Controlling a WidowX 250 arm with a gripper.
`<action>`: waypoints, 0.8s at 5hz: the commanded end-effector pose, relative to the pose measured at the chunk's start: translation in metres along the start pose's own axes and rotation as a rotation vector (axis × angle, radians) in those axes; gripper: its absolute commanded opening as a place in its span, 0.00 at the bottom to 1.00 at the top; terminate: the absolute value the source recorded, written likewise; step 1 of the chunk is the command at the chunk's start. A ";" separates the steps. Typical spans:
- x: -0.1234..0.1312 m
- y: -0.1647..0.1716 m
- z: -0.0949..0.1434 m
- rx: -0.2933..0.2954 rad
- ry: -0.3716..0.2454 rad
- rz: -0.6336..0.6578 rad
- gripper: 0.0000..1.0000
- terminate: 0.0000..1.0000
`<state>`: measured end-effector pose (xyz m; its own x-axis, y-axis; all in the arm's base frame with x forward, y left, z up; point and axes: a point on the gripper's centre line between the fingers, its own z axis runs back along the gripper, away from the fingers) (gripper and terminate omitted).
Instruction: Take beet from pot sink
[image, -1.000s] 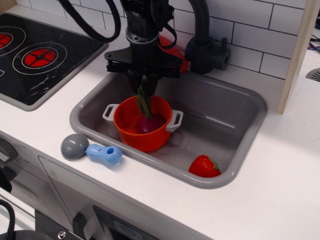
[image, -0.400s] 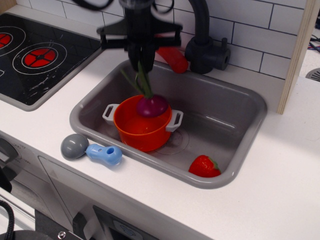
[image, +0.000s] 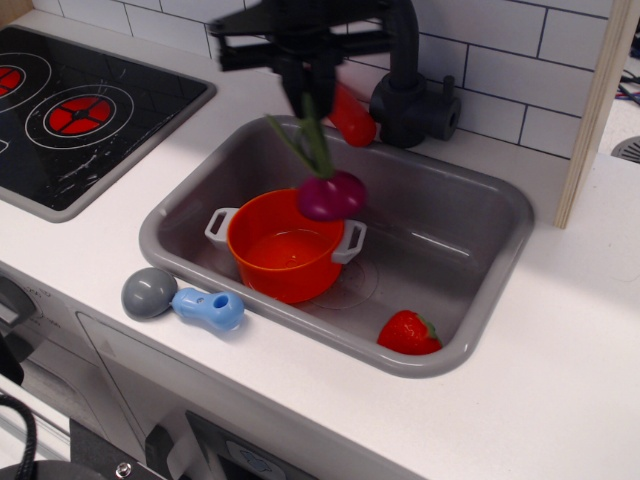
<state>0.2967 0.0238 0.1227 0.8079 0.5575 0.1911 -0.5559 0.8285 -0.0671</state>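
Observation:
The beet (image: 332, 194) has a dark purple bulb and olive-green stalks. It hangs in the air above the right rim of the orange pot (image: 283, 246). My gripper (image: 306, 96) is shut on the tops of the beet's stalks, high over the back of the grey sink (image: 470, 290). The pot stands inside the sink at its left side, with grey handles on both sides, and its inside shows empty.
A red strawberry (image: 407, 333) lies in the sink's front right corner. A dark faucet (image: 405, 80) stands behind the sink, with a red object (image: 352, 118) beside it. A grey-and-blue toy (image: 180, 300) lies on the counter front left. A stove top (image: 70, 110) is at left.
The beet was resting inside the pot with my gripper low on its stalks. It has been lifted out, rising and shifting right, and now hangs clear above the pot's right rim.

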 end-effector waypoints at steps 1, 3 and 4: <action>-0.013 -0.045 -0.017 -0.042 -0.130 0.000 0.00 0.00; -0.017 -0.071 -0.046 -0.009 -0.126 0.005 0.00 0.00; -0.016 -0.078 -0.055 0.027 -0.121 -0.007 1.00 0.00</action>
<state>0.3310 -0.0459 0.0561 0.7974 0.5400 0.2693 -0.5605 0.8281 -0.0009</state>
